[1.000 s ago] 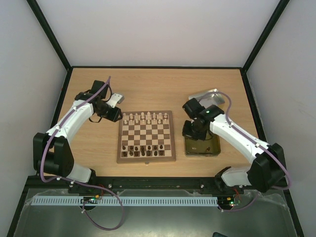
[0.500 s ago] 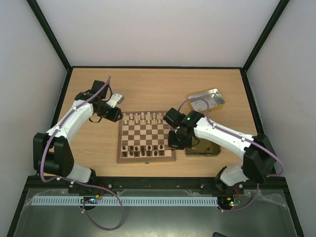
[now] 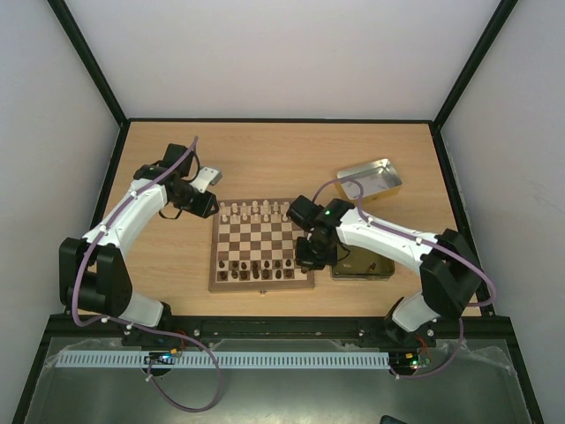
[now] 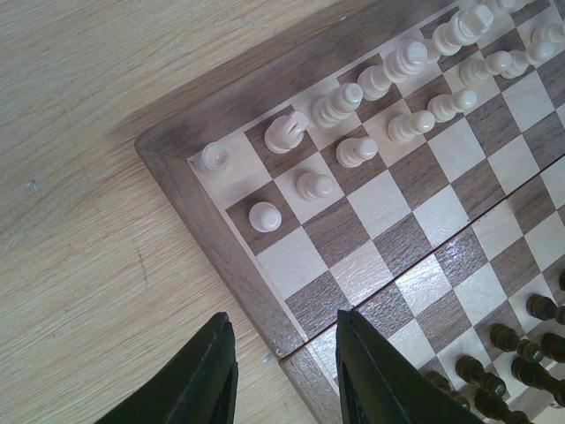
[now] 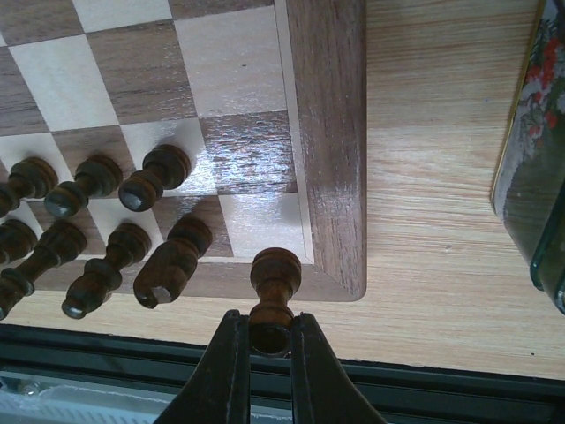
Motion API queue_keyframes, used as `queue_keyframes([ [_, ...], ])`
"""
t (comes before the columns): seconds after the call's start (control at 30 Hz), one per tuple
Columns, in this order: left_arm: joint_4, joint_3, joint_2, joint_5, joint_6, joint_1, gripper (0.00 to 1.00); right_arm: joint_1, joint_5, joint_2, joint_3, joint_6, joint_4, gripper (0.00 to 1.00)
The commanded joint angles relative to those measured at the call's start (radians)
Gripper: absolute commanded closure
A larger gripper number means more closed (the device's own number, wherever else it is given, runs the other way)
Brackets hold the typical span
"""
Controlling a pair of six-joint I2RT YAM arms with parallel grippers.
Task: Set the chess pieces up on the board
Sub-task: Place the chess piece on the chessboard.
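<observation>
Right gripper was clamped on the head of a dark brown chessman. The chessman's base pointed at the near right corner of the chessboard, over the cream corner square and just beside the two near rows of dark chessmen. Gold-toned tin lay on the table beyond the board's right edge. Left gripper stood part open and empty over the board's left edge, near the pale chessmen on the far rows.
</observation>
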Motion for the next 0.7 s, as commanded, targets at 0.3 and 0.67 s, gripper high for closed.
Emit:
queue_keyframes([
  [0.3,-0.002,0.007,-0.023,-0.009,0.011,-0.006,0.67,0.011,-0.021,0.042,-0.019,-0.027,0.029,0.98],
  [0.67,0.001,0.000,-0.029,-0.011,0.011,-0.006,0.67,0.013,-0.022,0.060,-0.028,-0.032,0.038,0.98],
])
